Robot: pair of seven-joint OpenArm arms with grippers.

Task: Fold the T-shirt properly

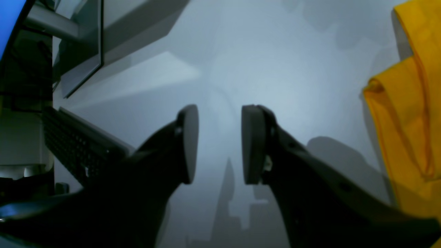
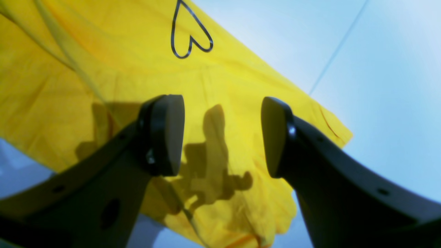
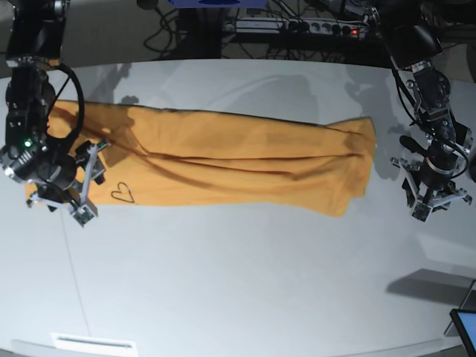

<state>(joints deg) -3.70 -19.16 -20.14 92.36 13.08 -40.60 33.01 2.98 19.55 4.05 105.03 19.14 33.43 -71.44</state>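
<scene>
Base view: the T-shirt (image 3: 223,167) lies as a long band across the white surface (image 3: 238,297), its long axis running side to side between the two arms. The right gripper (image 3: 65,195) hangs directly over the end with the heart mark (image 3: 123,194), jaws spread wide and empty, cloth showing between them in the right wrist view. The left gripper (image 3: 435,195) sits just beside the opposite end, off the fabric, jaws parted more narrowly and holding nothing. Each arm has its own end nearest, so I'd say the next fold brings one end lengthwise toward the other.
</scene>
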